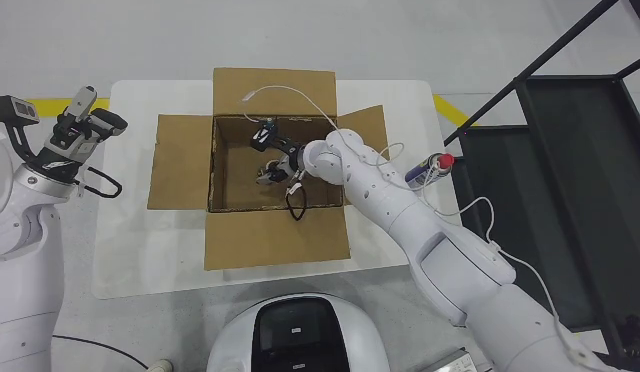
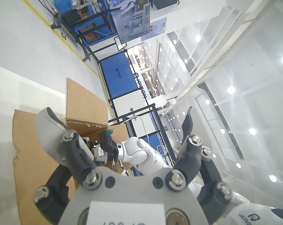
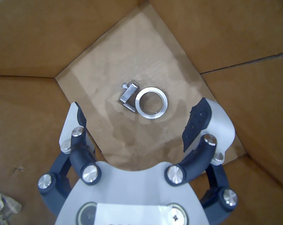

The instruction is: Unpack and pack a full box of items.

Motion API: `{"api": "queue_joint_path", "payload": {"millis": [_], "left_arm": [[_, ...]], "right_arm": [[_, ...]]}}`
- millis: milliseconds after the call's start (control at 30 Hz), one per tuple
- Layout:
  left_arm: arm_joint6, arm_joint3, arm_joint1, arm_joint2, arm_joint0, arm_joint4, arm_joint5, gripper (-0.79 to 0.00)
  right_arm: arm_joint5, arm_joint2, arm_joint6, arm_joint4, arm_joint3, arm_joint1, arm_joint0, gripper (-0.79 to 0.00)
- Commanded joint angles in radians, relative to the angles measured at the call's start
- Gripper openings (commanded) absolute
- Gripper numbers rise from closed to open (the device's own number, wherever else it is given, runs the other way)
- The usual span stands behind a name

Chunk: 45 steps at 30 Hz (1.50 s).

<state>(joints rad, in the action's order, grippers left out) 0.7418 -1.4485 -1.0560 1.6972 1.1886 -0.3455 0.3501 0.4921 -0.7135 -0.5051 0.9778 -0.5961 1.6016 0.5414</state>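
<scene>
1x metal ring (image 3: 163,104), small bracket (image 3: 128,94) touching it, on box (image 3: 202,24) floor just ahead of right hand (image 3: 137,112), centred betw. its spread fingers; left hand (image 2: 118,118), spread, well away.

one box (image 1: 180,162), one ring (image 3: 151,115), perhaps one bracket (image 3: 128,94)

The white left arm (image 1: 30,202) stands raised just off the table's (image 1: 130,252) left edge, near the far left corner. The left gripper (image 1: 98,112) tilts upward and away from the table, its two fingers (image 2: 50,125) spread wide with nothing between them. The white right arm (image 1: 400,207) stretches from the near right side diagonally toward the middle of the table, bent at the wrist. The right gripper (image 1: 272,170) slants down into the box, its dark-padded fingers (image 3: 197,118) wide apart and holding nothing.
</scene>
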Motion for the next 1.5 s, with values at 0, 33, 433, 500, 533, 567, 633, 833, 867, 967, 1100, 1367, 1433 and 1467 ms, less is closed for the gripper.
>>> {"api": "queue_joint_path", "payload": {"millis": [0,33,433,500,533,567,633,833,867,967,1100,1367,1433,1467], "left_arm": [[0.000,0.000,0.000,0.000,0.000,0.000,0.000,0.000],[0.000,0.000,0.000,0.000,0.000,0.000,0.000,0.000],[0.000,0.000,0.000,0.000,0.000,0.000,0.000,0.000],[0.000,0.000,0.000,0.000,0.000,0.000,0.000,0.000],[0.000,0.000,0.000,0.000,0.000,0.000,0.000,0.000],[0.000,0.000,0.000,0.000,0.000,0.000,0.000,0.000],[0.000,0.000,0.000,0.000,0.000,0.000,0.000,0.000],[0.000,0.000,0.000,0.000,0.000,0.000,0.000,0.000],[0.000,0.000,0.000,0.000,0.000,0.000,0.000,0.000],[0.000,0.000,0.000,0.000,0.000,0.000,0.000,0.000],[0.000,0.000,0.000,0.000,0.000,0.000,0.000,0.000],[0.000,0.000,0.000,0.000,0.000,0.000,0.000,0.000],[0.000,0.000,0.000,0.000,0.000,0.000,0.000,0.000],[0.000,0.000,0.000,0.000,0.000,0.000,0.000,0.000]], "right_arm": [[-0.014,0.002,0.013,0.002,0.013,0.005,-0.002,-0.360],[-0.023,0.002,0.021,0.000,0.020,0.007,-0.003,-0.400],[-0.118,0.020,0.051,0.021,0.097,0.037,-0.009,-0.449],[-0.127,0.025,0.057,0.024,0.108,0.044,-0.011,-0.468],[-0.130,0.026,0.059,0.024,0.112,0.047,-0.011,-0.477],[-0.133,0.028,0.061,0.025,0.115,0.050,-0.012,-0.489],[-0.135,0.036,0.057,0.032,0.123,0.056,-0.015,-0.493],[-0.138,0.049,0.058,0.045,0.151,0.074,-0.026,-0.536],[-0.140,0.051,0.057,0.048,0.157,0.077,-0.028,-0.551],[-0.154,0.055,0.054,0.055,0.172,0.085,-0.034,-0.579],[-0.168,0.058,0.052,0.057,0.191,0.095,-0.040,-0.600],[-0.171,0.061,0.045,0.053,0.224,0.114,-0.047,-0.643],[-0.169,0.062,0.046,0.053,0.233,0.119,-0.049,-0.708],[-0.169,0.062,0.047,0.053,0.237,0.121,-0.050,-0.785]]}}
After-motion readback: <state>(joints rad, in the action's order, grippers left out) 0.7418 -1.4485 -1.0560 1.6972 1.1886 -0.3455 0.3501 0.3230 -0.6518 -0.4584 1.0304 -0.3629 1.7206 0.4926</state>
